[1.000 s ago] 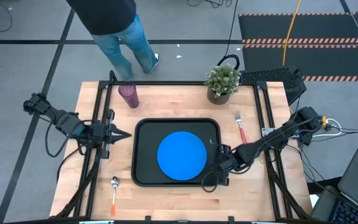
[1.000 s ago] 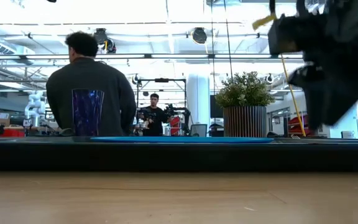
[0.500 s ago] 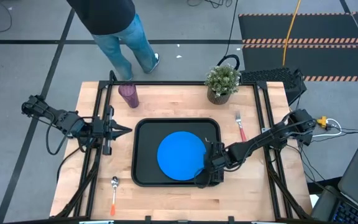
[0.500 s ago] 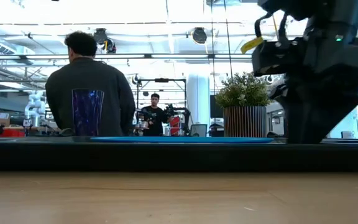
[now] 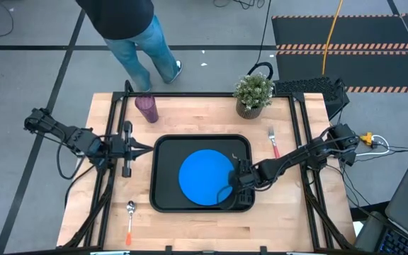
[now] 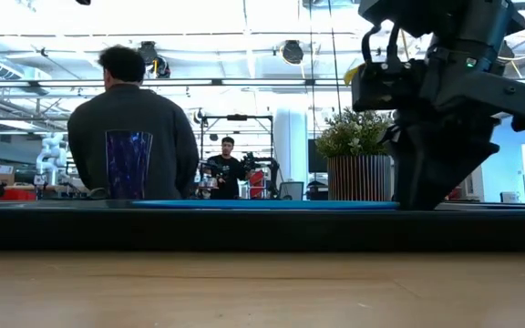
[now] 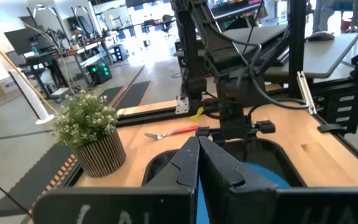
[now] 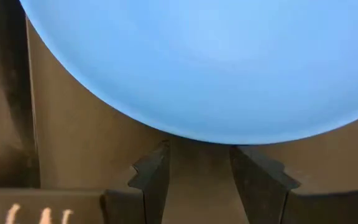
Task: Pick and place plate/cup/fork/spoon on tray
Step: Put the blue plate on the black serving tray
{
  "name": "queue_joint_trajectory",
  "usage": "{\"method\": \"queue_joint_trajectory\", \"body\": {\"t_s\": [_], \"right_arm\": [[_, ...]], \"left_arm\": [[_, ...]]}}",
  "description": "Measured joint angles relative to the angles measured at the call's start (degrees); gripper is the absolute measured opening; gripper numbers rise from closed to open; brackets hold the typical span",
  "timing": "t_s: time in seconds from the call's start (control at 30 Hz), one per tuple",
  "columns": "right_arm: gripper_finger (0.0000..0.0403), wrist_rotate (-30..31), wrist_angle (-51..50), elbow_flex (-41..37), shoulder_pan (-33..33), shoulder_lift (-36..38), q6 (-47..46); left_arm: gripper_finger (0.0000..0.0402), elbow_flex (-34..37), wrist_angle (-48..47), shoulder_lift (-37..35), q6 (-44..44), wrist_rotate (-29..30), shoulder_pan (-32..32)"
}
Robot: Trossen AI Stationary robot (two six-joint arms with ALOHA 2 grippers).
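The blue plate (image 5: 205, 177) lies flat in the black tray (image 5: 163, 152) at the table's middle. My right gripper (image 8: 201, 168) is open and slants down into the tray's near right part; its fingertips stand just short of the plate's rim (image 8: 197, 140), one to either side. My left gripper (image 5: 146, 149) is shut and level, hovering off the tray's left rim with nothing in it. The purple cup (image 5: 146, 108) stands at the far left. On the wood right of the tray lies the red-handled fork (image 5: 274, 144). The orange-handled spoon (image 5: 130, 218) is at the near left.
A potted plant (image 5: 253, 94) stands at the far right, close to the fork. A person stands beyond the table's far edge (image 5: 137, 42). Bare wood shows along the near edge and between the tray and the cup.
My right gripper has gone toward the table's left, from over the tray's right rim into the tray, up to the plate's near right edge, sinking a little. The plate lies where it was.
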State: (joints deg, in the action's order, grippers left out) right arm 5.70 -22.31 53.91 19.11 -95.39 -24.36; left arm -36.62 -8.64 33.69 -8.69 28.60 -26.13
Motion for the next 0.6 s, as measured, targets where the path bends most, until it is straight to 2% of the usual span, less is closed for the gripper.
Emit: {"method": "queue_joint_trajectory", "body": {"t_s": [0.6], "right_arm": [[0.0157,0.02,1.1,0.0,-3.96,0.0,4.28]], "left_arm": [[0.001,-0.02,0.72,1.19,0.26,0.0,1.42]]}}
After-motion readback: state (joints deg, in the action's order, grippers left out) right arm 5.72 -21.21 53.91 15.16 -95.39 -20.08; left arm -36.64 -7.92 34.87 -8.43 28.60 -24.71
